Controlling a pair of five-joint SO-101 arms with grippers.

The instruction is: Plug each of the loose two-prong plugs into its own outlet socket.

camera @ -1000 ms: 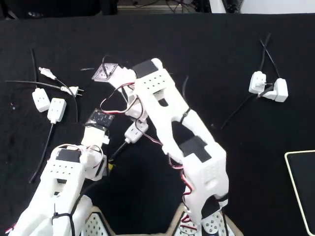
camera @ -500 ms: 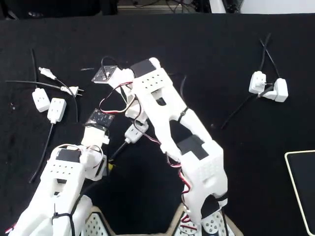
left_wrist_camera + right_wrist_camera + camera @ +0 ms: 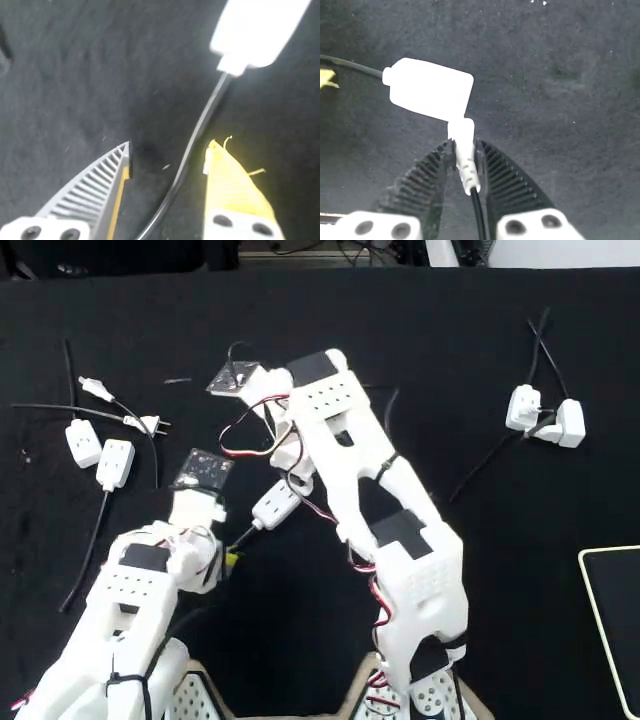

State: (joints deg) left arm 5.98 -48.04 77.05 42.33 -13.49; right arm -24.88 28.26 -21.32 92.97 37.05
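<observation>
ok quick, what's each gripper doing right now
Left gripper: open, its fingers on either side of a black cord.
Right gripper: closed on a white plug held up near the white outlet socket.

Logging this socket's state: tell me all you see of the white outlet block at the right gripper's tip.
The outlet block is a white plastic-looking box with rounded corners, flat on the black table. A black cord leaves one end, passing through the open left gripper. A white plug, clamped in the right gripper, is held up near its other end.

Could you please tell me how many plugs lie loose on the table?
2: the far plug toward the left edge, the near plug right of it. Arms may hide more.
</observation>
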